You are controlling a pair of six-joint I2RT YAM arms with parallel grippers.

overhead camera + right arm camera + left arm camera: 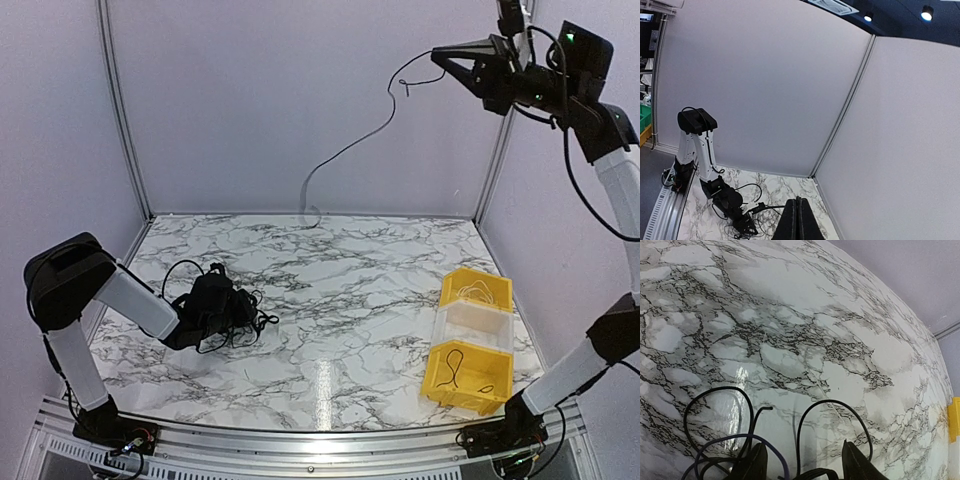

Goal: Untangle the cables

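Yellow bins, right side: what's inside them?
Near yellow bin: a thin black cable looped on its floor. Far yellow bin: a thin pale wire. Clear bin between: nothing I can make out. Walls hide part of each floor.

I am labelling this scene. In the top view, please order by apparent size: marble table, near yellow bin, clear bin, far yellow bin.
1. marble table
2. near yellow bin, though nearness may enlarge it
3. clear bin and far yellow bin look alike; not ranked
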